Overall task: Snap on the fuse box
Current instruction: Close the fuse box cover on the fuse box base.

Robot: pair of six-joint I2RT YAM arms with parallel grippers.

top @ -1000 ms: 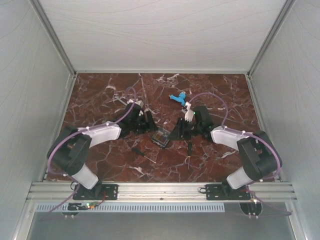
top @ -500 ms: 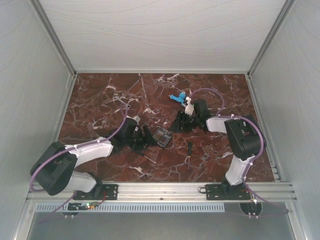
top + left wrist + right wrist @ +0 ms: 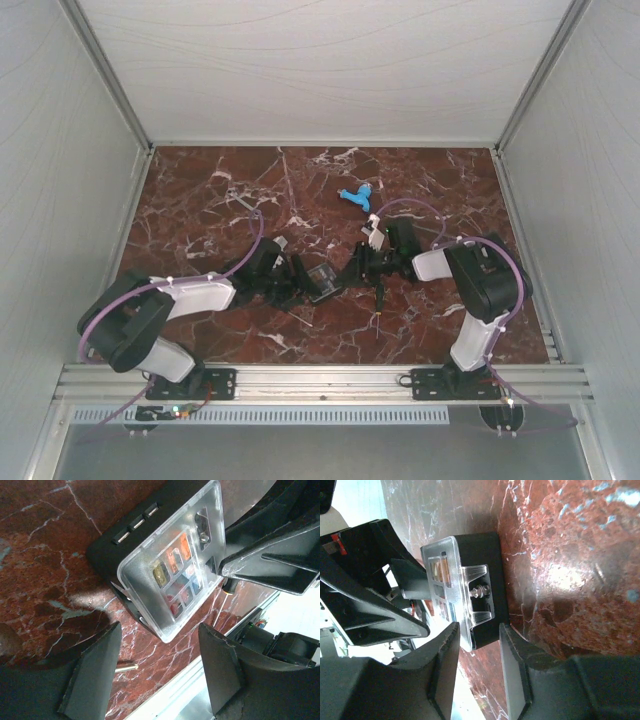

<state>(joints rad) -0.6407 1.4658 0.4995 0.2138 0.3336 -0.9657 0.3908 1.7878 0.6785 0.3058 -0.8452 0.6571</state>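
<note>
1. Fuse box [image 3: 320, 278] at middle of counter [image 3: 200, 200]; clear lid [image 3: 172, 565] resting on tray [image 3: 107, 555].
2. Left end effector [image 3: 160, 630] open, flanking box corner without contact; right end effector [image 3: 479, 630] astride box edge, grip unclear.
3. Step: seating lid. Next: even squeeze until latched.

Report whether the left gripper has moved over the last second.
Yes. The left gripper has come toward the near edge of the table, farther from the blue piece, and now sits beside the fuse box.

Red-brown marbled tabletop [image 3: 200, 190] enclosed by pale grey walls [image 3: 60, 150].
</note>
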